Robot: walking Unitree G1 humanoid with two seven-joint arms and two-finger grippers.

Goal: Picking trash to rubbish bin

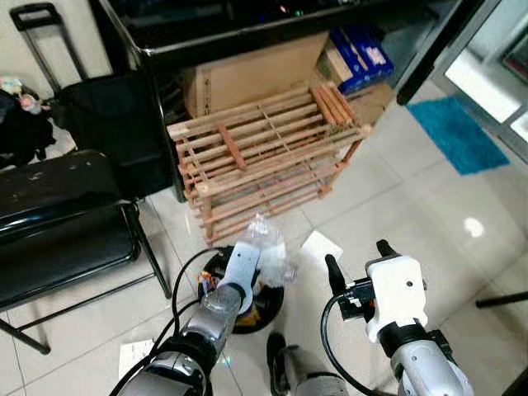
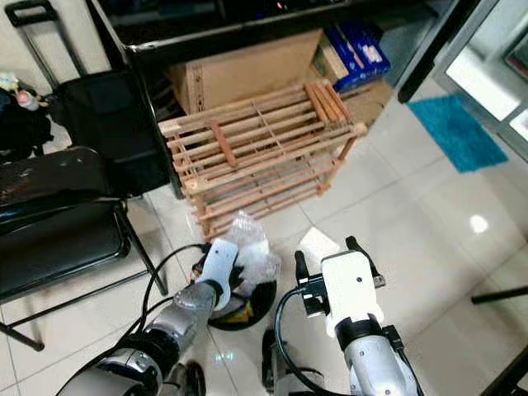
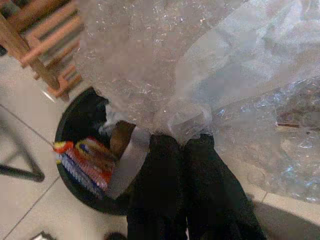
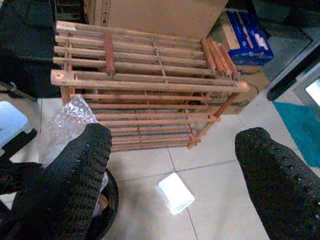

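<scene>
A crumpled sheet of clear bubble wrap (image 1: 268, 247) hangs over the small black rubbish bin (image 1: 268, 307) on the tiled floor. My left gripper (image 1: 260, 266) is shut on the bubble wrap (image 3: 200, 75), its black fingers (image 3: 172, 185) pressed together just above the bin (image 3: 75, 125). Inside the bin lie colourful wrappers (image 3: 82, 160). My right gripper (image 1: 359, 264) hovers open to the right of the bin, holding nothing. A white piece of paper (image 1: 322, 245) lies flat on the floor to the right of the bin, in front of the wooden rack; the paper (image 4: 176, 192) also appears in the right wrist view.
A wooden slatted shoe rack (image 1: 264, 153) stands just beyond the bin, with cardboard boxes (image 1: 256, 70) behind it. A black chair (image 1: 62, 223) is at the left, a blue mat (image 1: 458, 132) at the far right. Another paper (image 1: 134, 356) lies near my left arm.
</scene>
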